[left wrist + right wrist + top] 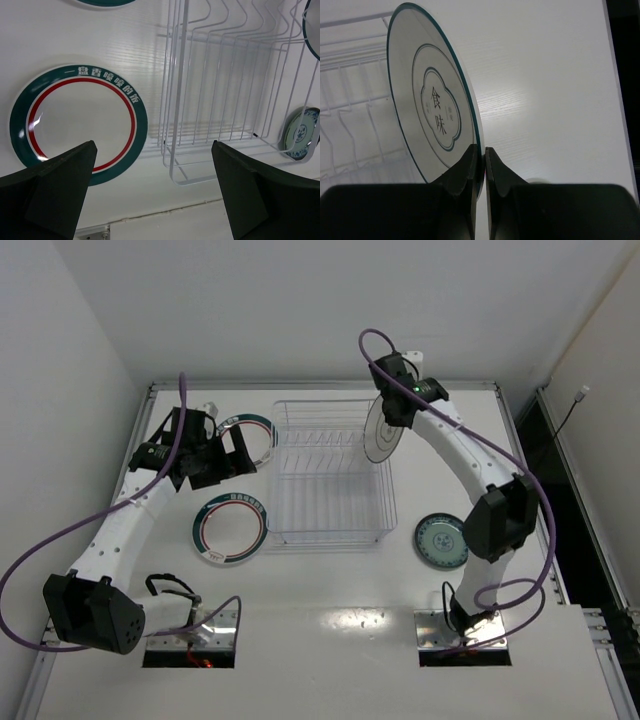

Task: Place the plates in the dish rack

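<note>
While clamped with the right gripper [480, 152] on the rim of the silver-grey plate [427, 100], holds it upright at the far right wall of the dish rack [330, 538], edge-on to drop between tines, with the left gripper [153, 147] spread wide, empty, above a banded plate [75, 115].

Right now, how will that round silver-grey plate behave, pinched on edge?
The round silver-grey plate looks rigid, holding shape upright. The right hand grips only its thin rim, so it may pivot or slip. Its glossy surface suggests slipperiness.
</note>
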`<state>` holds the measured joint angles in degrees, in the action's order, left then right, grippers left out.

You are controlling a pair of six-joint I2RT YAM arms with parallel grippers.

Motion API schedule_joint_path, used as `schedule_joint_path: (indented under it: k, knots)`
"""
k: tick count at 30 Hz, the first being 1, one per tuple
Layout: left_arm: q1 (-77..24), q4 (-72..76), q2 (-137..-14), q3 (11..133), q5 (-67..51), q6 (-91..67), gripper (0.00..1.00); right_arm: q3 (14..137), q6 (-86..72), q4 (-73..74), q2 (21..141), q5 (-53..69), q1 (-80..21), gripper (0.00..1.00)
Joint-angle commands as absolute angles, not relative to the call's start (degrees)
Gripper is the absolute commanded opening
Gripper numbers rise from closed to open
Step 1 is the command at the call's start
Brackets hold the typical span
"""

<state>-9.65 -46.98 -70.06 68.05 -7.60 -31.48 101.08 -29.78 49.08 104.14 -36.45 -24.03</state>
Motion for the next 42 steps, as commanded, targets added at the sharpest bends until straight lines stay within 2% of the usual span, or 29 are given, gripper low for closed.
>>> schedule_joint_path:
  k: [1, 6, 13, 17, 18, 19, 21, 22, 26, 27, 28, 31, 33, 38, 42]
  knots:
    - [-9.1, -47.4, -68.5, 70.0, -7.3, -30.4, 1.0, 106.2, -30.4, 54.7, 107.8, -46.2, -26.3, 0.0]
    - [-9.1, -47.4, -68.5, 70.0, -7.3, -30.4, 1.0, 107.3, -28.7, 53.4, 109.1, -50.9, -31.8, 0.0]
    - [-9.1, -46.8, -68.5, 70.0, -7.8, -30.9, 1.0, 106.0, -34.3, 56.3, 112.1, -49.7, -36.4, 0.02]
    - [-9.1, -46.8, -68.5, 70.0, -8.3, -30.9, 1.0, 104.9, -36.7, 56.9, 110.4, -45.1, -36.4, 0.24]
    - [-9.1, -46.8, -68.5, 70.0, -8.3, -30.9, 1.0, 104.9, -36.7, 56.9, 109.7, -44.5, -36.4, 0.31]
    - [-9.1, -46.8, -68.5, 70.0, -8.3, -30.9, 1.0, 104.9, -36.7, 56.9, 109.0, -43.1, -35.7, 0.42]
    - [-9.1, -46.8, -68.5, 70.0, -9.0, -30.9, 1.0, 104.3, -37.3, 57.4, 105.7, -40.9, -34.5, 0.52]
    - [-9.1, -46.8, -68.5, 70.0, -9.0, -30.9, 1.0, 104.3, -37.4, 57.4, 104.3, -40.9, -34.5, 0.63]
    - [-9.1, -46.8, -68.5, 69.4, -10.0, -30.9, 1.0, 99.8, -37.4, 59.9, 93.8, -39.6, -31.4, 0.77]
    - [-9.1, -46.8, -67.9, 69.4, -10.0, -30.9, 1.0, 97.1, -36.7, 58.2, 87.3, -37.2, -29.5, 0.8]
    - [-9.1, -46.1, -67.9, 68.9, -10.8, -30.9, 1.0, 94.0, -36.7, 57.1, 84.0, -35.6, -28.0, 0.88]
    - [-9.1, -45.0, -67.4, 68.1, -11.9, -30.9, 1.0, 78.2, -36.1, 54.2, 73.4, -29.1, -19.3, 0.96]
    - [-9.1, -44.4, -67.4, 67.5, -12.5, -31.6, 1.0, 72.6, -35.3, 54.2, 71.1, -26.2, -11.7, 0.97]
    - [-9.1, -44.4, -66.8, 66.9, -13.2, -31.6, 1.0, 58.5, -32.7, 52.4, 71.6, -11.0, 7.3, 1.0]
    - [-9.1, -44.9, -66.2, 67.4, -13.2, -31.6, 1.0, 53.5, -32.2, 51.0, 81.2, 1.6, 21.2, 1.0]
